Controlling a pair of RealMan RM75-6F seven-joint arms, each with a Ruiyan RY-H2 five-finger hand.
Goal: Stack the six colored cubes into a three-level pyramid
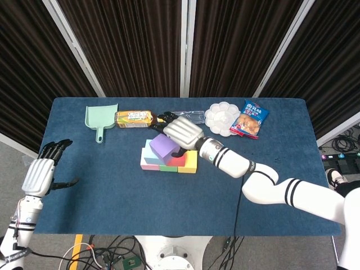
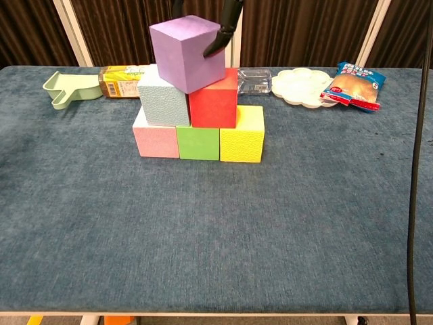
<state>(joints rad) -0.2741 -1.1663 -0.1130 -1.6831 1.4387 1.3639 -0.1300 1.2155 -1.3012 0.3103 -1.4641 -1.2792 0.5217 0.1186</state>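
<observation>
Left robot hand (image 1: pixel 39 175): hangs off the counter's (image 1: pixel 101 191) left edge, fingers spread, holding nothing, well apart from the work.

Far left of the counter: a green scoop (image 1: pixel 100 118), then a bottle (image 1: pixel 134 118) lying beside it. Neither is part of the task.

Stack, centre-left. Bottom row, left to right: pink cube (image 2: pixel 155 139), green cube (image 2: pixel 198 143), yellow cube (image 2: pixel 242 134), touching in a line. Second level: pale blue cube (image 2: pixel 162 100) and red cube (image 2: pixel 213 105), side by side. Top: purple cube (image 2: pixel 185 53), resting on the seam of the two below but tilted and turned out of square with them.

Right robot hand (image 1: pixel 181 132): reaches over the stack from the right. A dark fingertip (image 2: pixel 215 43) touches the purple cube's right upper face in the chest view; the head view shows further fingers curled at its far side. It appears to hold the cube, though the far-side contact is hidden.

Right of the stack: a clear wrapper (image 1: pixel 188 116), a white palette (image 1: pixel 220 117) and a snack bag (image 1: pixel 250 119), all along the back edge.

Judgement: the last step is in hand, seating the top cube. All six cubes are in position; only the purple one is not settled. The next move calls for squaring it flat across both middle cubes, then opening the fingers gently and lifting straight up, so as not to drag it or nudge the second level.
</observation>
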